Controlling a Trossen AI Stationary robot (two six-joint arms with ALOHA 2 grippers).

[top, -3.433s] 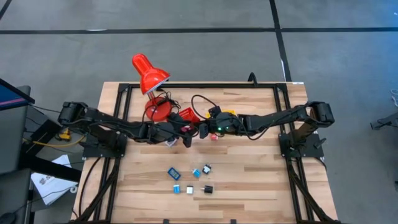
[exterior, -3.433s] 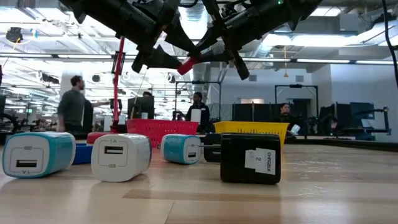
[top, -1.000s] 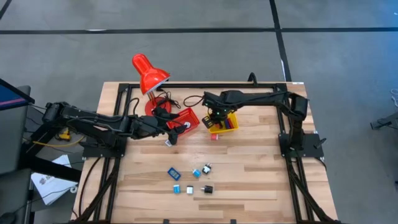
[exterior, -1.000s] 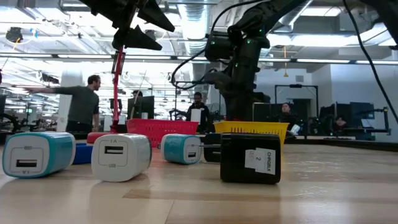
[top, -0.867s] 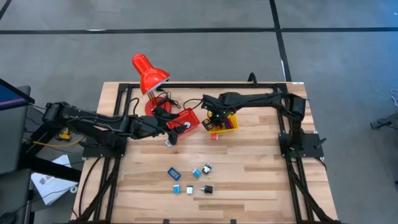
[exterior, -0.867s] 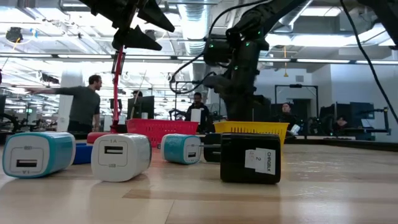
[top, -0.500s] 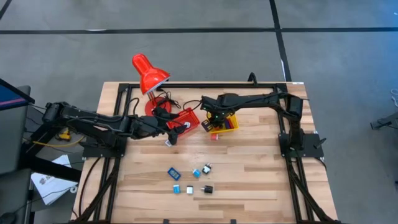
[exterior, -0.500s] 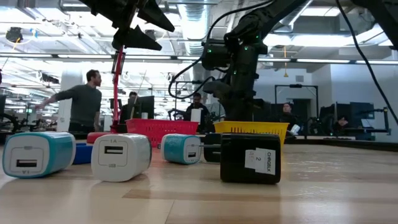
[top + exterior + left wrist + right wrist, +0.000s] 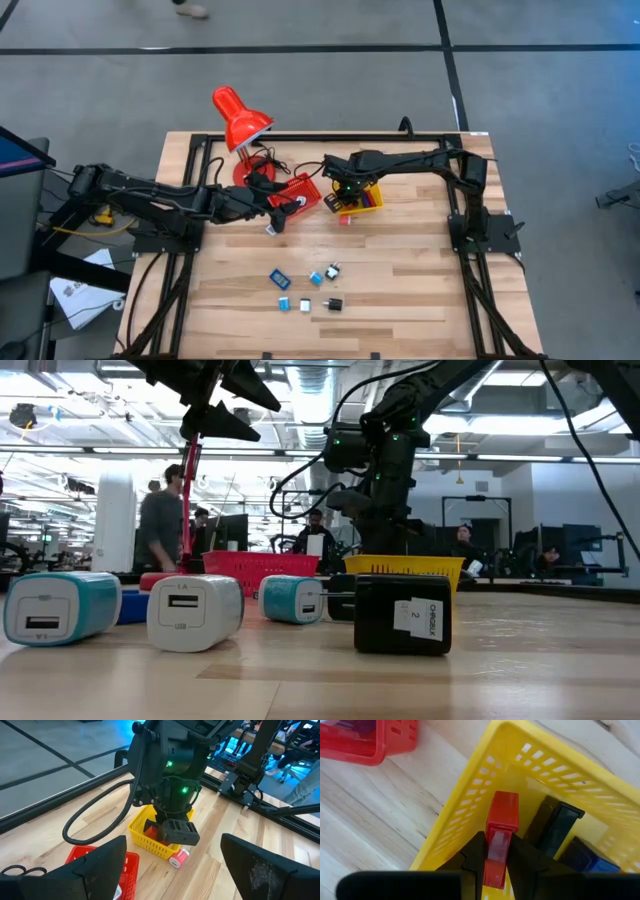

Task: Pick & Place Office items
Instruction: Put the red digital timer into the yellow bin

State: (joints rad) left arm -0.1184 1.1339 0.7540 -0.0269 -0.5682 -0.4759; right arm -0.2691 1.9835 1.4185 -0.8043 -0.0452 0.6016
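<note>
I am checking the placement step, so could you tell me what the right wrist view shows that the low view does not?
Only the right wrist view shows the right gripper shut on a red piece inside the yellow basket, beside black and blue pieces. Only the low view shows the chargers on the near table, such as the black one, and people behind. Both show the yellow and red baskets.

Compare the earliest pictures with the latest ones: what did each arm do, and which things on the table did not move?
The right gripper swung from the table's middle to above the yellow basket, shut on a red piece it already carried. The left gripper drew back leftward, beside the red basket, jaws open and empty. The chargers near the front edge, the red piece by the yellow basket and the red lamp stayed put.
</note>
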